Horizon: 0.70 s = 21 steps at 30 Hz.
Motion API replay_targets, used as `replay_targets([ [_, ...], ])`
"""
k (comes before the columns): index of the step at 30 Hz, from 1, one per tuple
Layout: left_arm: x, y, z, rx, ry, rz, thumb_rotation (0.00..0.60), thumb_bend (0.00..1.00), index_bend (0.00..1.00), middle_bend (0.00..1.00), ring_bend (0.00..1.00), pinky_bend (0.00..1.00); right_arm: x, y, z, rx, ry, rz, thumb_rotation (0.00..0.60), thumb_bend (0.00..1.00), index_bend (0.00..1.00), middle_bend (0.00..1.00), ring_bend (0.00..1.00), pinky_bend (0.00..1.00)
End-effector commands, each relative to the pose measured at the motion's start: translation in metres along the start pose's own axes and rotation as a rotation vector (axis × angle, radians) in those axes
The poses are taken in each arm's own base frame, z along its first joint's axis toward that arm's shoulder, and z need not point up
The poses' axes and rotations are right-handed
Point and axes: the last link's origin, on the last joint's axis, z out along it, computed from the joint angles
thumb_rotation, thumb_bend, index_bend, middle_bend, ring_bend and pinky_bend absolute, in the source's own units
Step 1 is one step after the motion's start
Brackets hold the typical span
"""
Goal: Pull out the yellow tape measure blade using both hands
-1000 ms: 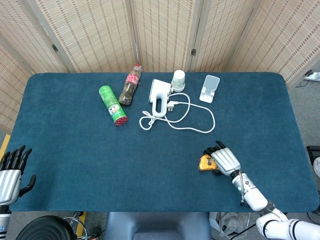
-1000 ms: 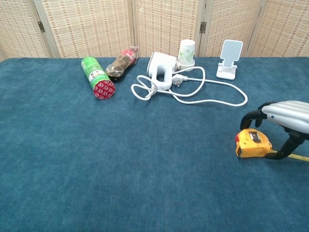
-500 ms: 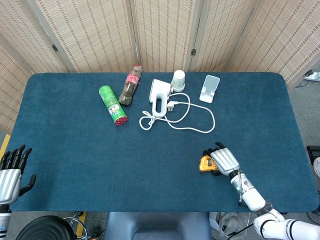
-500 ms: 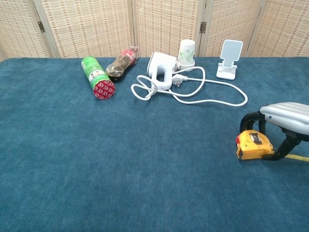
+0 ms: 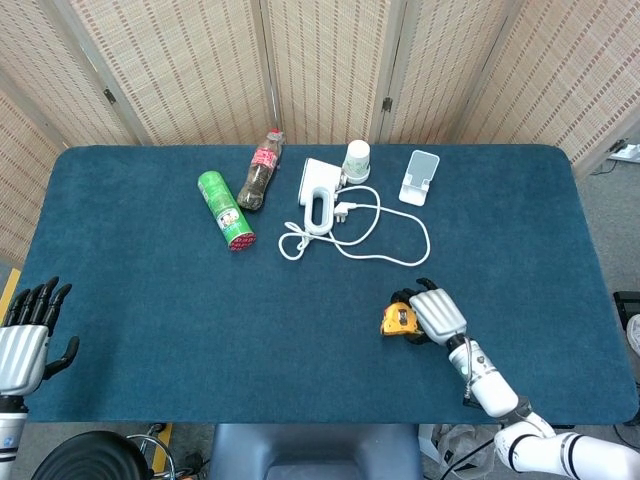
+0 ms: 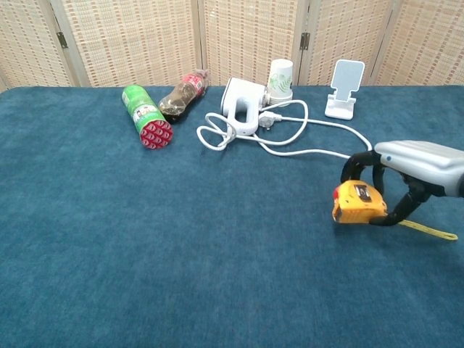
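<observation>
The yellow tape measure [image 5: 398,319] [image 6: 357,202] is held just above the blue table by my right hand [image 5: 435,316] [image 6: 406,176], whose fingers curl around its case. A short length of yellow blade [image 6: 429,230] trails from the case toward the right, low over the cloth. My left hand [image 5: 25,335] hovers at the table's near left corner, fingers apart and holding nothing; the chest view does not show it.
At the back stand a green can [image 5: 225,209], a brown bottle [image 5: 260,172], a white hand mixer [image 5: 318,190] with its looping cord [image 5: 385,240], a paper cup [image 5: 356,158] and a white phone stand [image 5: 419,177]. Blue cloth covers the table [image 5: 150,290].
My right hand has carried the tape measure to the left and lifted it slightly, with more blade showing behind it. My left hand has edged up a little at the table's corner.
</observation>
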Motion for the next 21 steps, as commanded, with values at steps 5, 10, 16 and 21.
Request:
replay_targets([
  [5, 0.018, 0.031, 0.036, -0.104, -0.006, -0.179, 0.6, 0.44, 0.0, 0.04, 0.09, 0.16, 0.046, -0.028, 0.024, 0.063, 0.024, 0.096, 0.6, 0.23, 0.49, 0.48, 0.49, 0.14],
  [10, 0.029, 0.056, 0.06, -0.169, -0.036, -0.299, 0.6, 0.44, 0.0, 0.05, 0.1, 0.17, 0.077, -0.052, 0.041, 0.108, 0.008, 0.11, 0.6, 0.23, 0.49, 0.48, 0.49, 0.14],
  [16, 0.035, 0.092, 0.082, -0.204, -0.105, -0.505, 0.6, 0.43, 0.0, 0.05, 0.1, 0.15, 0.105, -0.086, 0.06, 0.154, -0.005, 0.089, 0.6, 0.23, 0.49, 0.48, 0.49, 0.14],
  [21, 0.037, 0.12, 0.094, -0.221, -0.158, -0.652, 0.6, 0.43, 0.0, 0.05, 0.09, 0.13, 0.118, -0.115, 0.075, 0.18, -0.021, 0.122, 0.6, 0.23, 0.49, 0.48, 0.49, 0.14],
])
